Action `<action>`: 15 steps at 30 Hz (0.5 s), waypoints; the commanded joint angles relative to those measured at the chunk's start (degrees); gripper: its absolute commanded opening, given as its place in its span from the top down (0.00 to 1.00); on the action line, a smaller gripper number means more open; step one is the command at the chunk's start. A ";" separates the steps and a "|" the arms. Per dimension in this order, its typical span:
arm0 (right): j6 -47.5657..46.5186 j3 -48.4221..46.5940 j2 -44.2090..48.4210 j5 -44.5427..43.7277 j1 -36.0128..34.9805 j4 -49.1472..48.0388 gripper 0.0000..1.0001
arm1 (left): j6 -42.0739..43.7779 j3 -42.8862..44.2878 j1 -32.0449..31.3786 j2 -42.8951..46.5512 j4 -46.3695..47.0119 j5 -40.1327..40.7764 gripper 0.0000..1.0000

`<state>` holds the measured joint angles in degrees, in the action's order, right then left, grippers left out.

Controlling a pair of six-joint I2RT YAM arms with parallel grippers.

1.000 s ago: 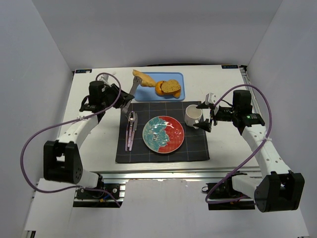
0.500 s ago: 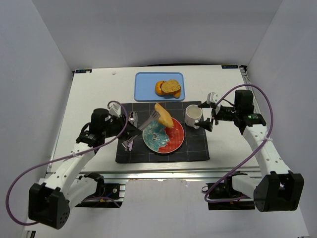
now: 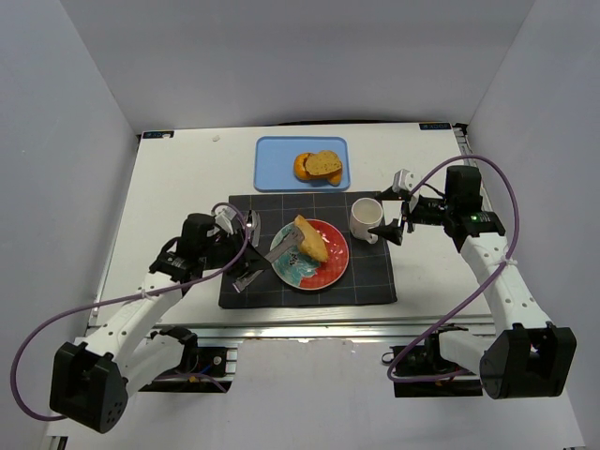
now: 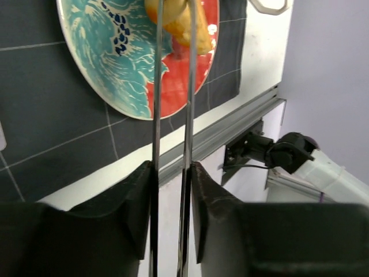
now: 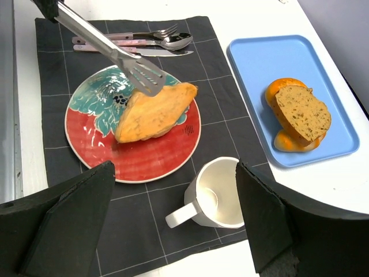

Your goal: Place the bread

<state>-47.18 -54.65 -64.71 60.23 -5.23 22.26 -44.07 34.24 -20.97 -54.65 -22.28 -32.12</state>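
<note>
The bread (image 3: 310, 238), a pale golden roll with pointed ends, lies on the red and teal plate (image 3: 333, 272), toward its far side. Metal tongs (image 3: 281, 249) still pinch it; in the left wrist view the two tong arms (image 4: 156, 115) run either side of the bread (image 4: 176, 20). My left gripper (image 3: 244, 247) is shut on the tongs' handle end (image 4: 171, 173), left of the plate. My right gripper (image 3: 394, 221) is open and empty, hovering by the white mug (image 3: 366, 218). The right wrist view shows the bread (image 5: 153, 112) on the plate (image 5: 144, 158) under the tong tip (image 5: 138, 72).
A blue tray (image 3: 272, 164) at the back holds a brown-crusted slice (image 3: 325, 164) and an orange piece (image 3: 301, 168). The plate and mug (image 5: 219, 193) stand on a dark checked placemat (image 3: 366, 277). Cutlery (image 5: 144, 41) lies on the mat left of the plate, under my left arm.
My left arm swung the tongs with the bread from over the blue tray to the plate and lowered it there. The right arm has hardly moved.
</note>
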 commanded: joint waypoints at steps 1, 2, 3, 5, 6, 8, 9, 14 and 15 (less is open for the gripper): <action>0.86 -2.39 0.19 1.47 0.40 -1.17 0.11 | 1.97 2.76 -0.47 -0.01 0.40 0.83 0.58; 0.86 -2.39 0.20 1.47 0.40 -1.17 0.11 | 2.32 3.46 -0.47 -0.10 0.22 0.92 0.56; 0.86 -2.39 0.11 1.47 0.31 -1.17 0.11 | 2.33 3.64 -0.47 -0.10 0.14 1.00 0.53; 1.12 -2.47 0.11 1.56 0.31 -1.17 0.11 | 2.41 4.86 -0.47 -0.01 -0.04 1.09 0.52; 1.21 -2.48 0.11 1.73 0.31 -1.17 0.11 | 2.41 5.22 -0.47 -0.01 -0.13 1.09 0.51; 1.30 -2.48 -0.07 1.82 0.31 -1.17 0.11 | 2.68 6.19 -0.47 -0.19 -1.01 1.44 0.51; 1.30 -2.48 -0.24 1.74 0.31 -1.17 0.11 | 2.77 7.23 -0.47 -0.19 -1.79 1.53 0.51; 3.14 -2.48 -0.77 1.21 0.31 -1.78 0.11 | 6.71 13.56 0.66 -0.80 -8.03 10.20 0.68; 4.19 -2.39 -1.03 1.03 0.31 -2.22 0.11 | 7.50 15.66 2.41 -1.15 -10.39 12.15 0.73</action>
<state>-45.36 -54.68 -65.25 60.58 -5.21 22.13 -40.10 44.45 -20.71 -55.94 -28.14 -26.50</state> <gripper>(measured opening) 0.891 0.306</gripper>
